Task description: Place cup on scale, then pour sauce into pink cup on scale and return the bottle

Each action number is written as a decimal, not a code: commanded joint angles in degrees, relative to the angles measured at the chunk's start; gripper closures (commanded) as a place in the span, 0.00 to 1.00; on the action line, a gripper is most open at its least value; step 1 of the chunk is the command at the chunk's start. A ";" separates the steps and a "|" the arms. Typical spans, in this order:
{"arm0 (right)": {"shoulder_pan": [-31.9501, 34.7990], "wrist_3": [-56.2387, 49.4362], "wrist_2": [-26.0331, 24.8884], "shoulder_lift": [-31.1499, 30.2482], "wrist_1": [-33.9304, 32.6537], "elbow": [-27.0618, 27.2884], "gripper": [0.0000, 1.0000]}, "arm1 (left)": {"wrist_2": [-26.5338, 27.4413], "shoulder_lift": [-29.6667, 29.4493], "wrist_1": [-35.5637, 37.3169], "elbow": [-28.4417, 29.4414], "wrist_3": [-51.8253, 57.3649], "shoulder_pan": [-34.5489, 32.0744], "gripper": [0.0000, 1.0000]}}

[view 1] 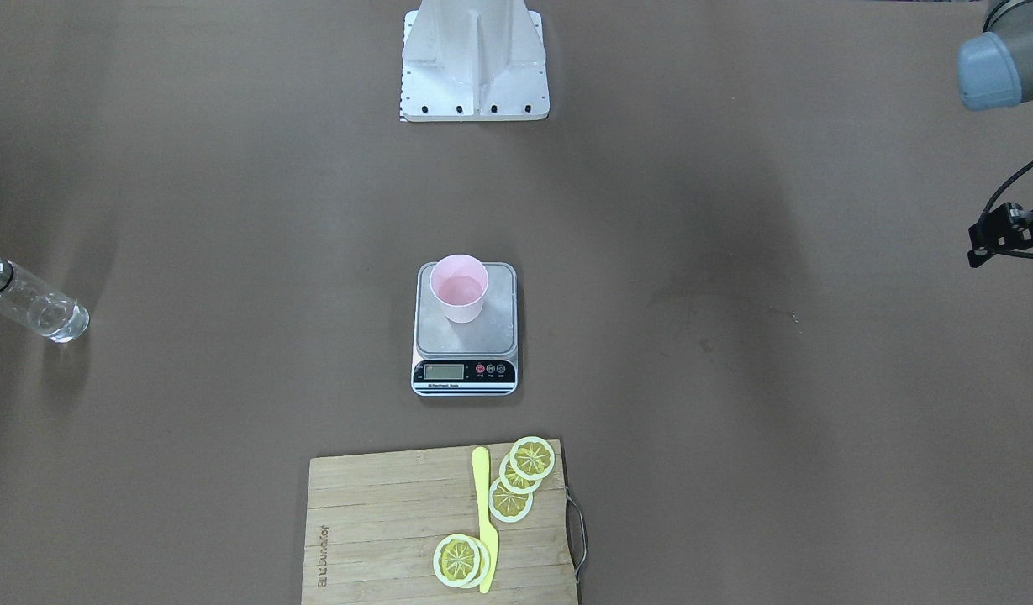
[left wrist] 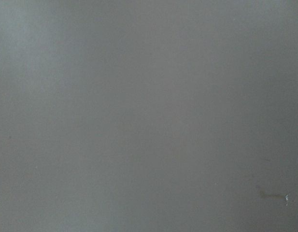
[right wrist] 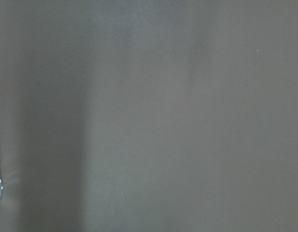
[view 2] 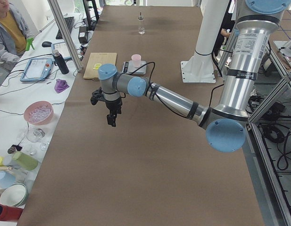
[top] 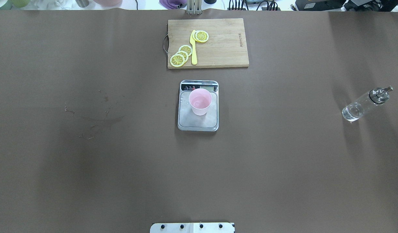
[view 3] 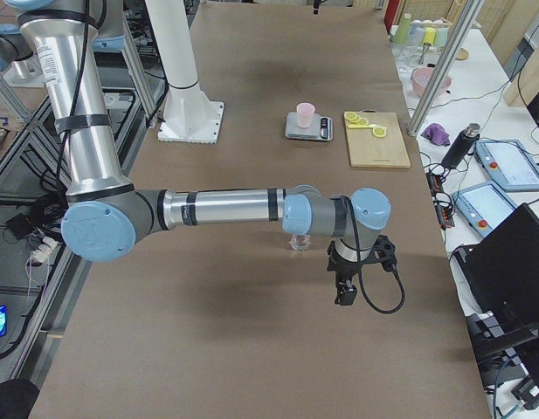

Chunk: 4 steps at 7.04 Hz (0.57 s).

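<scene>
The pink cup point(view 1: 459, 290) stands upright on the scale point(view 1: 466, 340) at the table's middle; both also show in the overhead view, the cup point(top: 200, 102) on the scale point(top: 199, 123). The clear bottle point(top: 364, 105) with its chrome cap stands on the table far to the robot's right, also in the front view point(view 1: 37, 307). My left gripper point(view 2: 111, 120) hangs over bare table far to the left. My right gripper point(view 3: 344, 295) hangs near the bottle point(view 3: 300, 243), apart from it. I cannot tell whether either gripper is open. Both wrist views show brown table, the right one also an edge of the bottle.
A wooden cutting board point(top: 224, 45) with lemon slices point(top: 181, 55) and a yellow knife point(top: 193, 48) lies beyond the scale. The robot's white base point(view 1: 474, 84) stands at the near edge. Faint stains point(top: 95, 123) mark the table's left half.
</scene>
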 commanded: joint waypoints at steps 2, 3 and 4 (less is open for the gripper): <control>1.20 -6.28 0.51 -3.14 -4.70 4.40 0.00 | -1.50 2.65 4.46 4.08 5.56 -5.71 0.02; 1.11 -8.13 0.25 -3.06 -4.79 4.48 0.00 | -1.50 2.66 4.89 6.55 21.26 -7.57 0.02; 1.11 -8.23 0.60 -3.15 -4.96 4.49 0.00 | -1.59 1.96 4.72 6.40 22.12 -8.11 0.02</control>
